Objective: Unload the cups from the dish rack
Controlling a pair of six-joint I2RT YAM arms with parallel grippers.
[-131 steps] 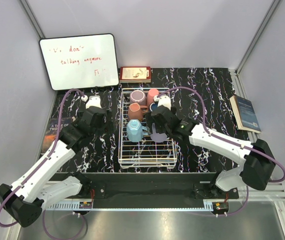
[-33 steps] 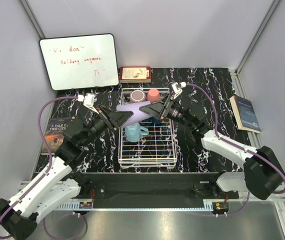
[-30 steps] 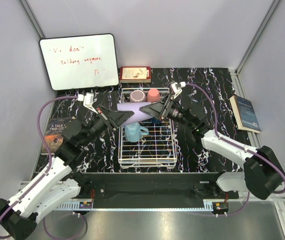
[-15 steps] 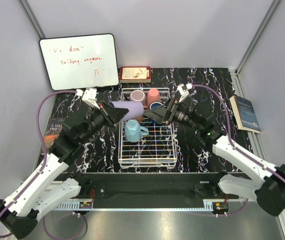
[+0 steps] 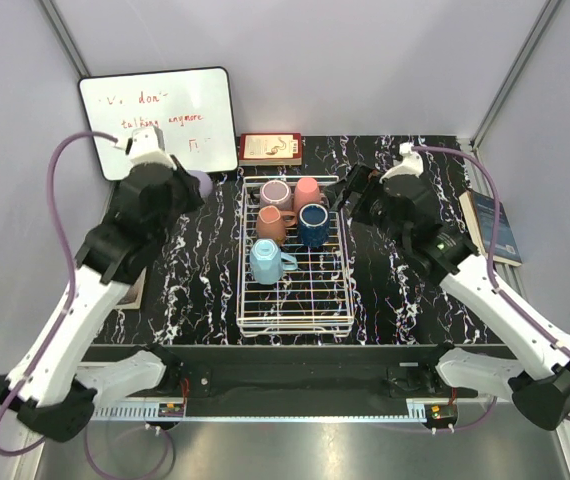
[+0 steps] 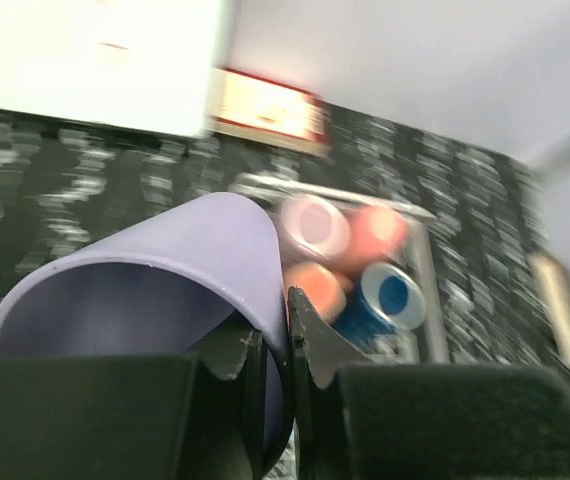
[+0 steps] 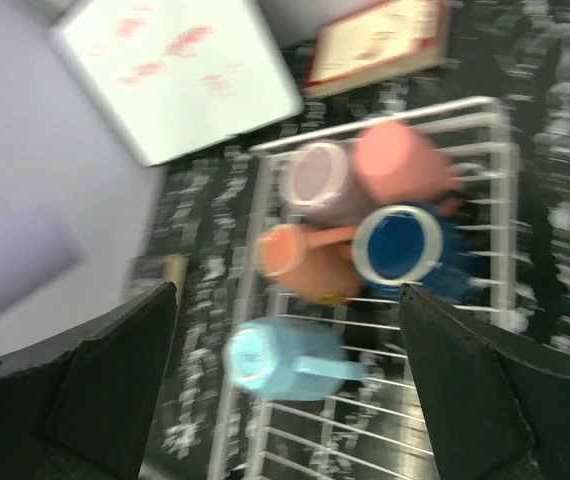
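**One cup out, five in the rack**

The two arms are bolted at the front edge of the table [image 5: 385, 300]. In the middle sits the dish rack [image 5: 295, 328], and its front half is bare. A light blue cup [image 5: 267, 262] stands upside down there. Behind it, close together, are an orange cup [image 5: 270, 222], a dark blue cup [image 5: 313, 222], a mauve cup [image 5: 274, 193] and a pink cup [image 5: 307, 188].

The right gripper [image 5: 350, 193] hangs just beside the back of the rack, toward the right edge. Its fingers are spread wide and hold nothing. It looks ready to reach for the next cup.

The left gripper [image 6: 285, 335] is up high over the far left corner. It pinches the wall of the lavender cup [image 6: 145, 270], one finger inside and one outside, so the cup hangs sideways. It is likely being carried to the table left of the rack.

The table is black with white streaks. A book [image 5: 492, 228] lies at the right edge and another book [image 5: 271, 148] at the far edge. A whiteboard [image 5: 155, 120] leans in the far left corner. Pale grey walls stand all around.
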